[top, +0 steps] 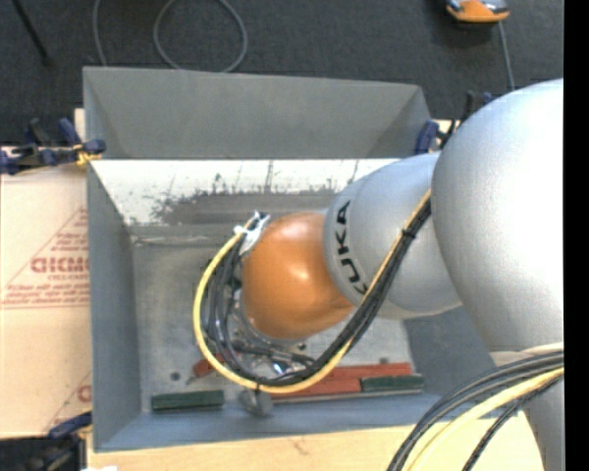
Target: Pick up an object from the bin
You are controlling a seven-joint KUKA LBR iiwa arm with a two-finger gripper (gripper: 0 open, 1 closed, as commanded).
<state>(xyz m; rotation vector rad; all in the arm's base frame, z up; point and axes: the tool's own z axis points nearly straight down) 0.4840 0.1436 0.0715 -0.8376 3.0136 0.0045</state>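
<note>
Claw low at bin front, arm down from the right

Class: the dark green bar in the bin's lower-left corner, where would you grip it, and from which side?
Grip the dark green bar at its middle, across its narrow width, coming straight down from above. It lies flat on the floor, long axis along the near wall, which probably crowds a sideways approach.

You are looking at a dark green flat bar that is lying along the near wall of the bin, toward its left corner. A long red strip is lying flat along the same wall, farther right, and a second green block is resting at its right end.
</note>
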